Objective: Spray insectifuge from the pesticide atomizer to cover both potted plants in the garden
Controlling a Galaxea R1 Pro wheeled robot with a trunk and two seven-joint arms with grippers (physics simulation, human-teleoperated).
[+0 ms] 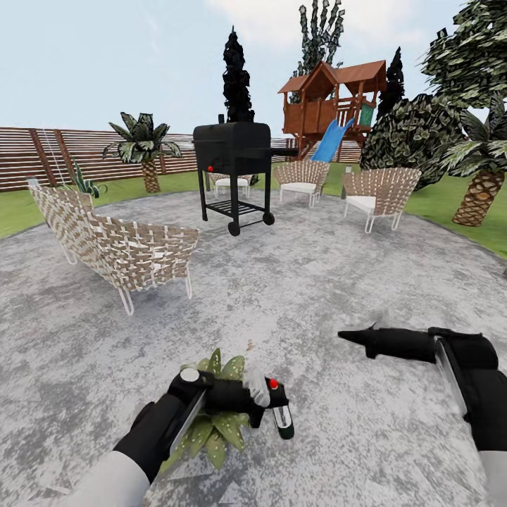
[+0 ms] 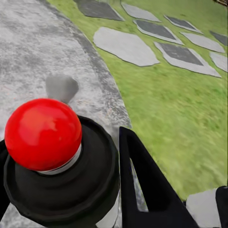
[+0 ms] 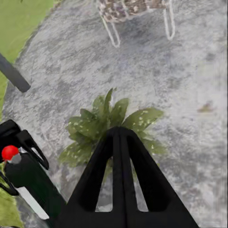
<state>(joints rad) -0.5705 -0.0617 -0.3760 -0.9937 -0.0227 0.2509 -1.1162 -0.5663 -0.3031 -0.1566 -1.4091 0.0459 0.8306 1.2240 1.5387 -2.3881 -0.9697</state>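
Above the potted plant (image 1: 211, 422), left gripper (image 1: 271, 405) grasps the pesticide atomizer (image 1: 280, 415); right gripper (image 1: 345, 336) clenched.

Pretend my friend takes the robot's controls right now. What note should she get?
Left gripper: shut on the pesticide atomizer, held just above a potted plant on the paved patio.
Right gripper: shut, holding nothing, out over the paving.
Done: atomizer picked up and brought to the plant.
Cannot tell: whether this plant is covered; a faint grey puff hangs near it.
Left: finish covering this plant, then find and spray the second one.
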